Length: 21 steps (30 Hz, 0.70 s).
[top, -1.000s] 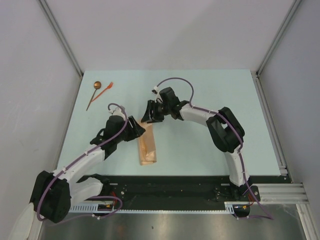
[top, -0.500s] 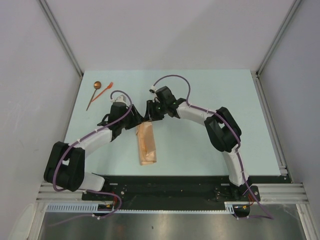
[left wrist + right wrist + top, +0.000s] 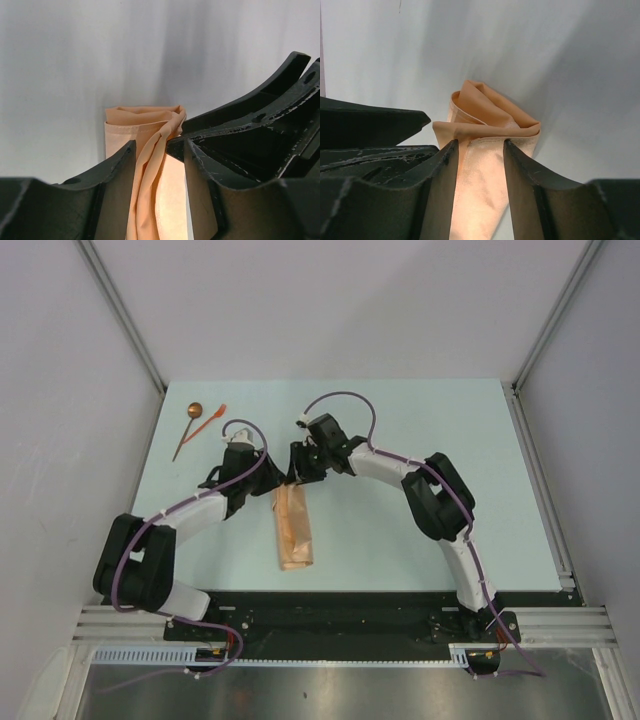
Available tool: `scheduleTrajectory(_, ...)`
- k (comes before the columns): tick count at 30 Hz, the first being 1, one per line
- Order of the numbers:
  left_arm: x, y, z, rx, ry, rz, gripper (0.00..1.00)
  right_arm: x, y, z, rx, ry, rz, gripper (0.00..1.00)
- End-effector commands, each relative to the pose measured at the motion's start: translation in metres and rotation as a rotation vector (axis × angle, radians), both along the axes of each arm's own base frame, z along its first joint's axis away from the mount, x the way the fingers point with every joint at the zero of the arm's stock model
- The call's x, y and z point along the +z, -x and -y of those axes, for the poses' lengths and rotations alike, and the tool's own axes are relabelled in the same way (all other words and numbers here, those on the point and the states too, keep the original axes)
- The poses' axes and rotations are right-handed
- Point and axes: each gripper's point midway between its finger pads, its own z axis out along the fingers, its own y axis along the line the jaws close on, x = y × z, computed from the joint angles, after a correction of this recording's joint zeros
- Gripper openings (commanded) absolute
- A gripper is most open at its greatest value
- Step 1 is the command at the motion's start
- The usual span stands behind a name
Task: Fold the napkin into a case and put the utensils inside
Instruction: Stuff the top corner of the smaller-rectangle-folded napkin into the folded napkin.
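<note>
**Case mouth under both end effectors, utensils off to the far left**

The narrow, layered tan-orange cloth case (image 3: 295, 530) lies mid-worktop. Its long axis runs from the near edge away toward the far side, leaning slightly left. Both arms meet at its far end. The left end effector (image 3: 160, 146) is partly parted, with a raised ridge of cloth running between its fingers. The right end effector (image 3: 480, 142) is also partly parted, straddling a lifted top layer that gapes like a mouth. Whether either one actually clamps the cloth, I cannot tell.

The thin dark-handled spoon (image 3: 187, 430) with a coppery bowl and the short orange-red plastic fork-like piece (image 3: 213, 419) lie together at the far-left corner of the pale worktop (image 3: 420, 440). They are well apart from the case and nearer the left arm.
</note>
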Motion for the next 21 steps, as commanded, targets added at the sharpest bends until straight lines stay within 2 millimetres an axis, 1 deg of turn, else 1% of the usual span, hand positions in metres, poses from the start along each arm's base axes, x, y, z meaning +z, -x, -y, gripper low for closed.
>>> scheduleTrajectory(1,0.012,-0.015,0.002,-0.006,0.016,0.071,0.48,0.008,-0.007,-0.010,0.011,-0.022,0.031,0.47)
scheduleTrajectory(4,0.011,-0.015,0.004,-0.014,0.024,0.070,0.45,0.007,-0.009,-0.012,0.009,-0.035,0.022,0.47)
scheduleTrajectory(6,0.010,-0.015,0.004,-0.012,0.029,0.075,0.44,0.009,-0.010,-0.014,0.011,-0.044,0.025,0.44)
scheduleTrajectory(7,0.009,-0.014,0.004,-0.009,0.032,0.073,0.44,0.009,-0.010,-0.013,0.009,-0.041,0.026,0.42)
scheduleTrajectory(8,0.008,-0.013,0.004,-0.010,0.032,0.069,0.44,0.009,-0.009,-0.012,0.006,-0.040,0.027,0.36)
scheduleTrajectory(10,0.009,-0.011,0.002,-0.003,0.028,0.067,0.45,0.011,-0.009,-0.012,0.009,-0.038,0.033,0.33)
scheduleTrajectory(11,0.009,-0.010,0.001,0.003,0.028,0.065,0.45,0.013,-0.009,-0.010,0.006,-0.037,0.034,0.26)
scheduleTrajectory(13,0.012,-0.007,0.002,-0.005,0.039,0.066,0.49,0.015,-0.008,-0.009,0.010,-0.042,0.037,0.22)
scheduleTrajectory(14,0.013,-0.005,0.001,-0.004,0.036,0.061,0.51,0.019,-0.010,-0.008,0.006,-0.049,0.040,0.15)
scheduleTrajectory(15,0.011,-0.003,0.000,-0.002,0.029,0.048,0.53,0.019,-0.010,-0.005,0.004,-0.050,0.035,0.12)
scheduleTrajectory(16,0.016,-0.003,0.000,-0.005,0.028,0.057,0.55,0.021,-0.010,-0.005,0.004,-0.057,0.035,0.10)
scheduleTrajectory(17,0.017,-0.002,0.000,-0.010,0.026,0.055,0.57,0.024,-0.011,-0.004,0.005,-0.066,0.037,0.05)
scheduleTrajectory(19,0.018,-0.002,0.001,-0.017,0.030,0.045,0.58,0.030,-0.011,-0.003,0.001,-0.082,0.031,0.00)
scheduleTrajectory(21,0.019,-0.001,0.004,-0.030,0.045,0.032,0.61,0.037,-0.009,-0.005,0.014,-0.104,0.033,0.00)
